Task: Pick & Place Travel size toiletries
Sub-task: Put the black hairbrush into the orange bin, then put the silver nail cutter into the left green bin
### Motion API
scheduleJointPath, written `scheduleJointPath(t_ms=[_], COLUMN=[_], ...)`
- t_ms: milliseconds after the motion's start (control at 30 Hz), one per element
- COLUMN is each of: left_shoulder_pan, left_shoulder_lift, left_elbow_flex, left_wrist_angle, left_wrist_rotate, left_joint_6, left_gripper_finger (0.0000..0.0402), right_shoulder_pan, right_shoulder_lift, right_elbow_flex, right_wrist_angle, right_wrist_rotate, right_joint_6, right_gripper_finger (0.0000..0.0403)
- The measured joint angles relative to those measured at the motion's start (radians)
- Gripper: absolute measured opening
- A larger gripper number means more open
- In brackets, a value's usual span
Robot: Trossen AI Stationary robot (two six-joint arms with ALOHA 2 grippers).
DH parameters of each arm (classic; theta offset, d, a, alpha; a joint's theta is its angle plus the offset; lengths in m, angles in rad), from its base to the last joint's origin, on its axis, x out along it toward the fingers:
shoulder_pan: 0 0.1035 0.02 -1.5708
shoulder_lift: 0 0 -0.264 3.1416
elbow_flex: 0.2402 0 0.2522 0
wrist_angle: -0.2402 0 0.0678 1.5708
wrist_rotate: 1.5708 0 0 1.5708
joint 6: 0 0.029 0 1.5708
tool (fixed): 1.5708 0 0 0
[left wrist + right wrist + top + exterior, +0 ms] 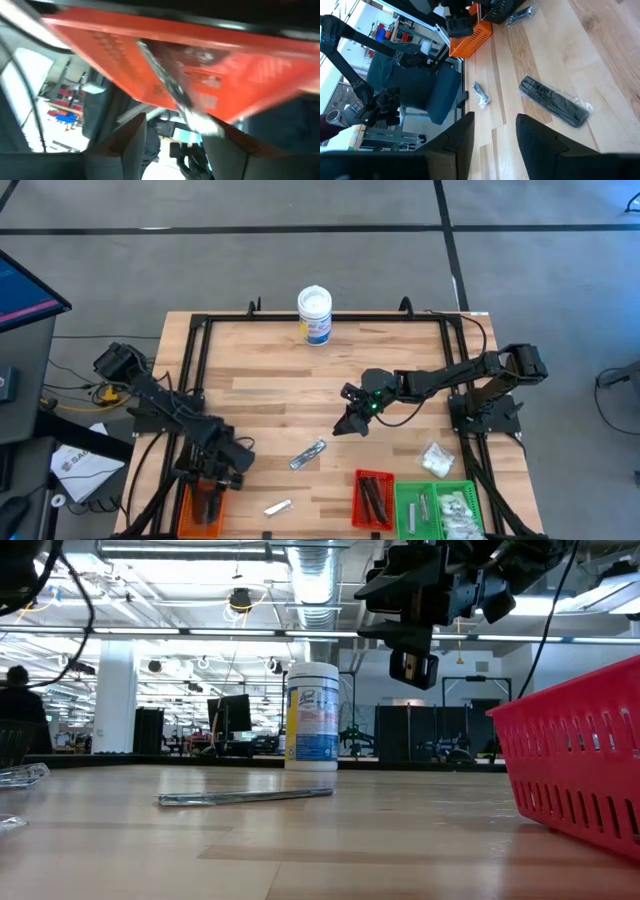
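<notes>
Directly below my right gripper (pixel 495 145), fingers spread and empty, lies the dark packet (pixel 555 102).
Its long axis runs slantwise across my gap; I'm nearer than the left gripper (pixel 213 480), parted over the orange tray (pixel 190 515) with a wrapped stick (pixel 172 87) blurred between, contact unclear.

Black packet (pixel 554 101), small sachet (pixel 480 94), orange tray (pixel 470 32)

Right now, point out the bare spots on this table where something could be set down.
Bare wood: the wide left stretch between the white tub and the left gripper, and the back right corner. Crowded: the near edge, with orange tray, red tray, green tray and loose packets.
</notes>
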Motion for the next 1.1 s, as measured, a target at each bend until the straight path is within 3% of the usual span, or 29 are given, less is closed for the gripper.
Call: scheduleJointPath(t_ms=[233, 467, 833, 967, 1100], left_shoulder_pan=[-0.002, -0.033, -0.026, 0.018, 0.074], left_shoulder_lift=[-0.002, -0.094, -0.323, -0.349, -0.351], left_elbow_flex=[0.000, 0.000, 0.000, 0.000, 0.000], left_wrist_angle=[0.126, 0.128, 0.100, 0.114, 0.148], left_wrist_rotate=[-0.039, -0.207, -0.769, -0.913, -0.987], left_joint_6=[0.006, 0.002, 0.042, 0.123, 0.239], left_gripper_finger=[0.0187, 0.0172, 0.0145, 0.0141, 0.0140], right_shoulder_pan=[0.000, 0.000, -0.010, -0.010, -0.007], right_shoulder_lift=[0.000, 0.000, 0.000, 0.000, 0.000], right_elbow_flex=[0.000, 0.000, 0.000, 0.000, 0.000], right_wrist_angle=[0.000, -0.001, 0.062, 0.087, 0.088], right_wrist_rotate=[0.000, -0.003, -0.076, -0.131, -0.185], right_joint_6=[0.000, 0.000, -0.001, 0.000, 0.000], right_gripper_finger=[0.0135, 0.0139, 0.0141, 0.0144, 0.0141])
